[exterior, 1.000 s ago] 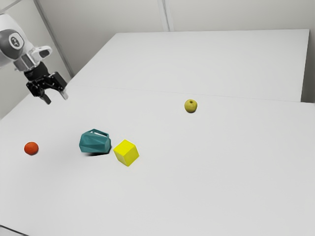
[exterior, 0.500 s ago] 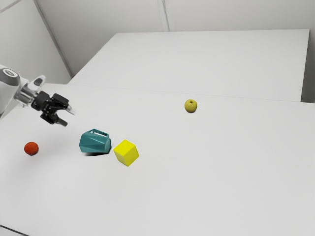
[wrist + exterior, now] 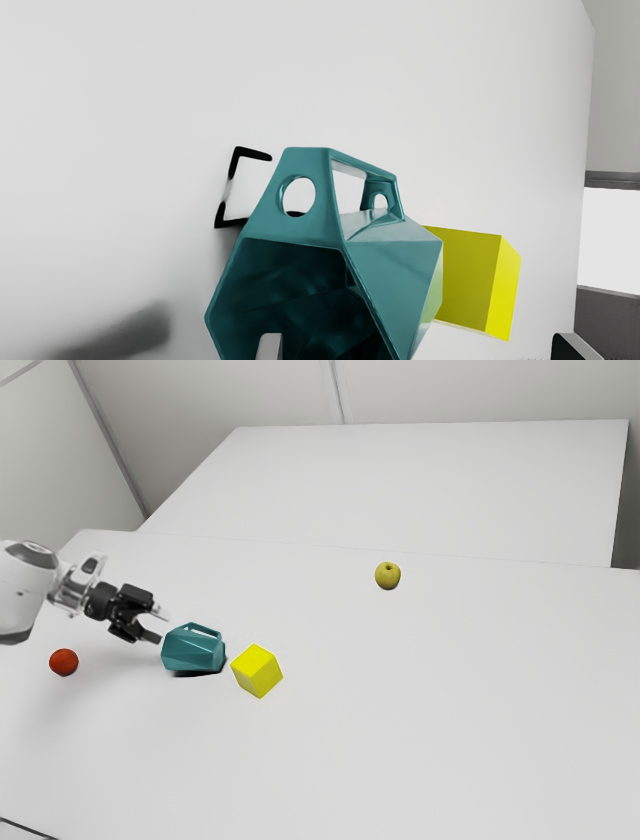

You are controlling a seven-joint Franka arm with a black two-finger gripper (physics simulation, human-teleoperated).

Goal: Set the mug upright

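While the mug [image 3: 193,650] lies on its side, its mouth faces the wide-open fingers [image 3: 270,347], its bottom the yellow block [image 3: 257,671].

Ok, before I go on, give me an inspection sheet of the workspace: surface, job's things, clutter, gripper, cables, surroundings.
Surface: white table, shadows on it.
Job's things: teal mug on its side, mouth toward the gripper, not upright.
Clutter: yellow cube close beyond the mug's base; red-orange ball; yellow-green apple farther off.
Gripper: open, near the mug's mouth, holding nothing.
Cables: thin dark line at the exterior view's lower left; can't tell if cable.
Surroundings: pale walls.
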